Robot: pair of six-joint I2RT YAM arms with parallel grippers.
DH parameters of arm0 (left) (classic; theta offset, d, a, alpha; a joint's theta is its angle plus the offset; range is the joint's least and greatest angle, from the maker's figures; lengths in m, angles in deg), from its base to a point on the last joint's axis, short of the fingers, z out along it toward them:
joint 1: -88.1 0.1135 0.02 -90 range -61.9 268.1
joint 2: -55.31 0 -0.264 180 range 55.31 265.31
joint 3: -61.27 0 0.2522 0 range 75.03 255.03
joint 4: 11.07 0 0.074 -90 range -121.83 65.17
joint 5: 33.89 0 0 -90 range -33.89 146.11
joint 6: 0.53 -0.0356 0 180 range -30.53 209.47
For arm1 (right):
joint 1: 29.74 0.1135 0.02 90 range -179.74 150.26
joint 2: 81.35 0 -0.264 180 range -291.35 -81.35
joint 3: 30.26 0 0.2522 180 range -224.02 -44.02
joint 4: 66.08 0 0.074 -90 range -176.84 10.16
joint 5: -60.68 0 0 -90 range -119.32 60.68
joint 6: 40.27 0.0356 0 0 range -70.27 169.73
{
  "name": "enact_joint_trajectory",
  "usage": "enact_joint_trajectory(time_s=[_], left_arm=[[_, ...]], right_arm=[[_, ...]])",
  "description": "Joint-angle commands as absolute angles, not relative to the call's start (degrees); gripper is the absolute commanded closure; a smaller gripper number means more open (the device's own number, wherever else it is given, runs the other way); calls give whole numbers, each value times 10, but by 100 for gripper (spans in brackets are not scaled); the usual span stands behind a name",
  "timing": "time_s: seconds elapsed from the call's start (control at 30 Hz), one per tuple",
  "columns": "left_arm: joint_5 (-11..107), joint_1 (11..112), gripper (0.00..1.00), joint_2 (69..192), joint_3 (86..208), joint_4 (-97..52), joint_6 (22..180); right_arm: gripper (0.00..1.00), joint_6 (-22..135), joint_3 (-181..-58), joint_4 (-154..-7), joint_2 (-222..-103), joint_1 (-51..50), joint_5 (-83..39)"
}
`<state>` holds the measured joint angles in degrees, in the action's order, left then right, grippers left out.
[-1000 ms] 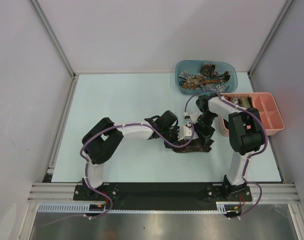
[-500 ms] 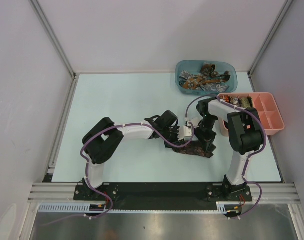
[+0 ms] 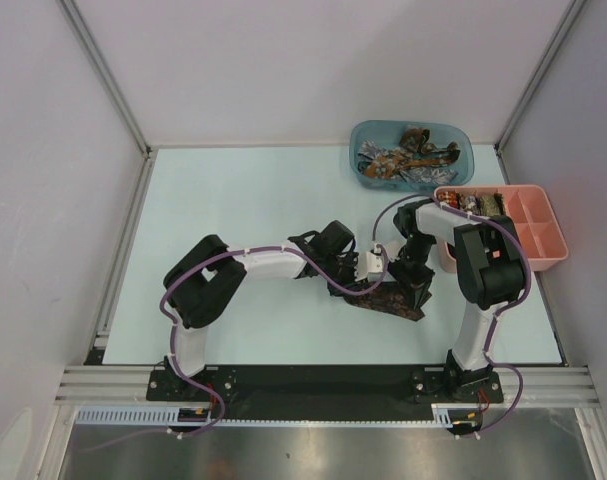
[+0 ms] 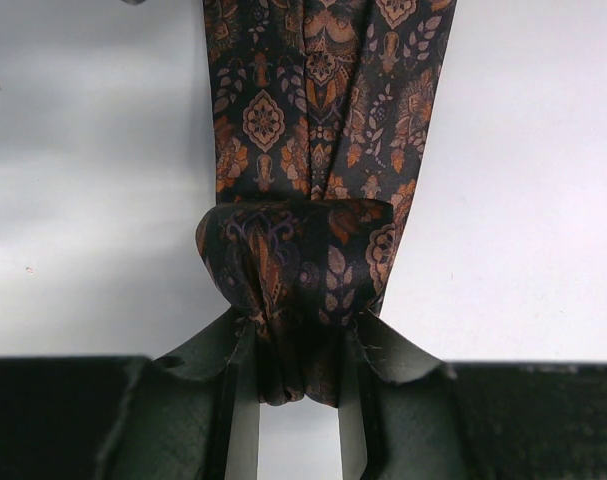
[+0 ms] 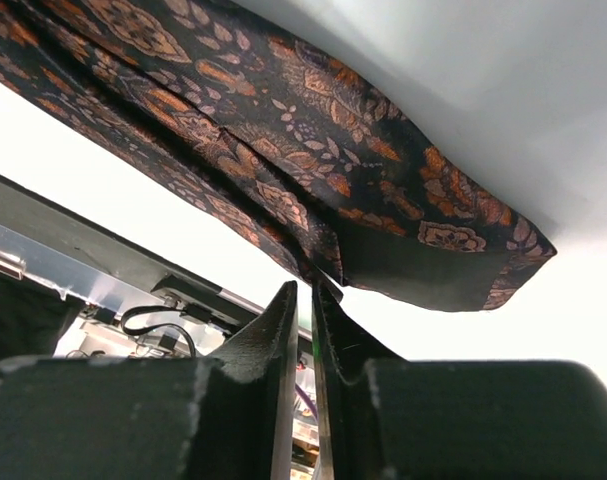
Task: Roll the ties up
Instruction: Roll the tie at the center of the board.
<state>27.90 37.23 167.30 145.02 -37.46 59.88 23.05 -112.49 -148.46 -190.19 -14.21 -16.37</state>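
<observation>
A dark brown tie [image 3: 391, 298] with an orange pattern lies on the table between my two grippers. My left gripper [image 3: 371, 272] is shut on its rolled end [image 4: 298, 260], and the rest of the tie [image 4: 313, 120] runs flat away from the fingers [image 4: 355, 400]. My right gripper [image 3: 415, 290] stands over the tie's other end. In the right wrist view its jaws [image 5: 305, 285] are almost together and pinch the edge of the tie [image 5: 283, 150] at their tips. More ties [image 3: 403, 155] lie loose in the blue tub.
The blue tub [image 3: 465, 150] stands at the back right. A pink compartment tray [image 3: 543, 228] sits right of the right arm, with rolled ties [image 3: 478, 203] in its rear cells. White walls enclose the table on three sides.
My right gripper has moved a little toward the near edge, and the tie's right end has swung nearer with it. The left gripper has stayed in place.
</observation>
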Motion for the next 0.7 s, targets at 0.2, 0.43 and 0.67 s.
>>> enact_joint_trajectory(time_s=[0.2,0.43,0.67], left_arm=[[298,381,86,1682,1448,-436,587],[296,381,86,1684,1452,-435,588],[297,381,86,1684,1452,-435,587]], right_arm=[[74,241,-1101,-1469,-1887,-144,-195],[65,247,-1080,-1464,-1881,-147,-200],[52,252,-1073,-1459,-1881,-150,-174]])
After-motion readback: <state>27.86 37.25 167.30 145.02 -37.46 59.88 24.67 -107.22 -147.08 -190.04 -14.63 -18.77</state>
